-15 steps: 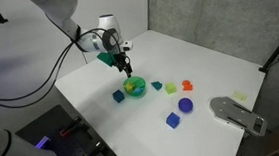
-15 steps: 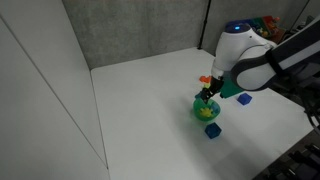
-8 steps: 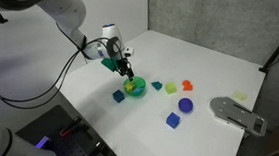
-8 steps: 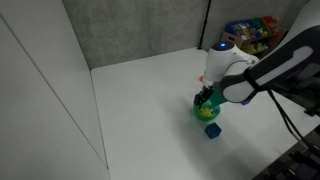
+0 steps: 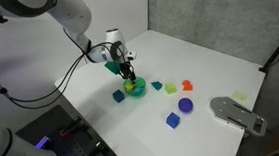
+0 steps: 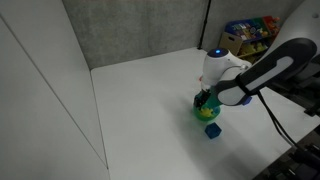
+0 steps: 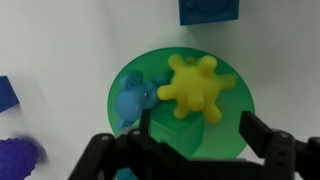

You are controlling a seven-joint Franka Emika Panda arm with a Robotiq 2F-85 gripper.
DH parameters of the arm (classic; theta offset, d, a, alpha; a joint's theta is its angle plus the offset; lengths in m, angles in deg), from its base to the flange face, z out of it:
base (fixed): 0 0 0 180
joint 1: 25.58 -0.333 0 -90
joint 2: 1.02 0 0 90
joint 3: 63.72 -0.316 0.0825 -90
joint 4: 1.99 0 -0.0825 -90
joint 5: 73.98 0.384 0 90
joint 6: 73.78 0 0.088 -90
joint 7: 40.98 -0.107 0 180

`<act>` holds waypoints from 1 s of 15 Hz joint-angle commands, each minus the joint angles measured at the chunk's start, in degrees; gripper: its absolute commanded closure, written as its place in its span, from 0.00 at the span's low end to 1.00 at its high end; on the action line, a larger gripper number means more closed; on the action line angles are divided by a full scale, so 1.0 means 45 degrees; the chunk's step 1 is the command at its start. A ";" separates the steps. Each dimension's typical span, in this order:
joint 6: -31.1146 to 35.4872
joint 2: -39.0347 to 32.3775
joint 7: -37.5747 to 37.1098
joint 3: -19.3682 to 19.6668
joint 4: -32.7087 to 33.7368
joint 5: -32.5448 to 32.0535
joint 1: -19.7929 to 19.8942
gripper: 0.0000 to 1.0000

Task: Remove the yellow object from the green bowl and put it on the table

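Hovering over the small round green plastic bowl (image 7: 150, 60) on the white table (image 7: 60, 40).
Hand (image 7: 200, 140) spread wide, gripping nothing, at the bowl's 6 o'clock edge. Knobbly bright yellow toy object (image 7: 195, 87) lies inside the bowl, at 3 o'clock of a blue toy (image 7: 132, 100).

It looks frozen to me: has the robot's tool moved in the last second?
Yes. The tool has come down towards the small round bright green plastic bowl and is now right over it.

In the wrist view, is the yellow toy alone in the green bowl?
No, a blue toy lies right beside the yellow toy inside the green bowl.
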 commanded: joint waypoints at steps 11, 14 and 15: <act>-0.0620 0.0049 -0.0296 0.0372 0.0035 0.0122 -0.0658 0.36; -0.0759 0.0019 -0.0401 0.0459 0.0032 0.0062 -0.0773 0.62; -0.0820 0.0022 -0.0421 0.0474 0.0035 0.0046 -0.0795 0.68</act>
